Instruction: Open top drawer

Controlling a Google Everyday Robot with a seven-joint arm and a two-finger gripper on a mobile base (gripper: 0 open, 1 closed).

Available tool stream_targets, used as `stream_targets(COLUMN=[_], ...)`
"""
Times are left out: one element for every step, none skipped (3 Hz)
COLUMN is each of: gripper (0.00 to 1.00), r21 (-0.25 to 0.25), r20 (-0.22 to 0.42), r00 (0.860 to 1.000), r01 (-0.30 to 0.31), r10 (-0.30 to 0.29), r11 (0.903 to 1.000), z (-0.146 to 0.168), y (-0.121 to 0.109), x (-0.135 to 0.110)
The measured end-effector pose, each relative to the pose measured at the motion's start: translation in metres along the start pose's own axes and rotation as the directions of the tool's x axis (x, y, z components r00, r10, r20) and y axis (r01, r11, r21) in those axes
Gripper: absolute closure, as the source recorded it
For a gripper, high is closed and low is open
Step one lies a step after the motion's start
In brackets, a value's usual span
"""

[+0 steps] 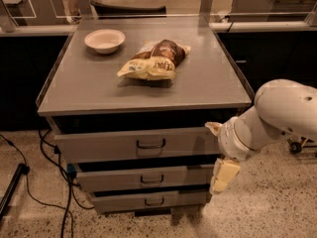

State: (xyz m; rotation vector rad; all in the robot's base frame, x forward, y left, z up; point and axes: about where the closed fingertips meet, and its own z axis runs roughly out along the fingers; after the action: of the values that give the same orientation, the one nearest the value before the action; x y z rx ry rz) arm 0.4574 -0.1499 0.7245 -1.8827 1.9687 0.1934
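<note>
The top drawer (pixel 99 145) is the widest grey front, just under the cabinet's top, with a small dark wire loop handle (pixel 151 144) at its centre. Its front stands slightly forward of the two lower fronts. My gripper (pixel 218 155) is at the right end of the top drawer front, well to the right of the handle, on the end of the white arm (pixel 282 113) that comes in from the right. It holds nothing that I can see.
Two narrower drawers (pixel 143 178) (pixel 153 201) sit below. On the cabinet top (pixel 208 78) lie a white bowl (pixel 104 39) and a chip bag (pixel 154 59). Black cables (pixel 49 157) run along the floor at the left. Dark counters stand behind on both sides.
</note>
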Motion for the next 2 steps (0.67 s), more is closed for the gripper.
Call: stream_targets(gripper=[0.00, 0.00], r21=[-0.001, 0.035], r20=[0.000, -0.031], r00=[1.000, 0.999], r01=[0.003, 0.014], r10=[-0.003, -0.013], r11=[1.0000, 0.9993], z=[0.0006, -0.0021], y=[0.0000, 0.0031], x=[0.0003, 0.0055])
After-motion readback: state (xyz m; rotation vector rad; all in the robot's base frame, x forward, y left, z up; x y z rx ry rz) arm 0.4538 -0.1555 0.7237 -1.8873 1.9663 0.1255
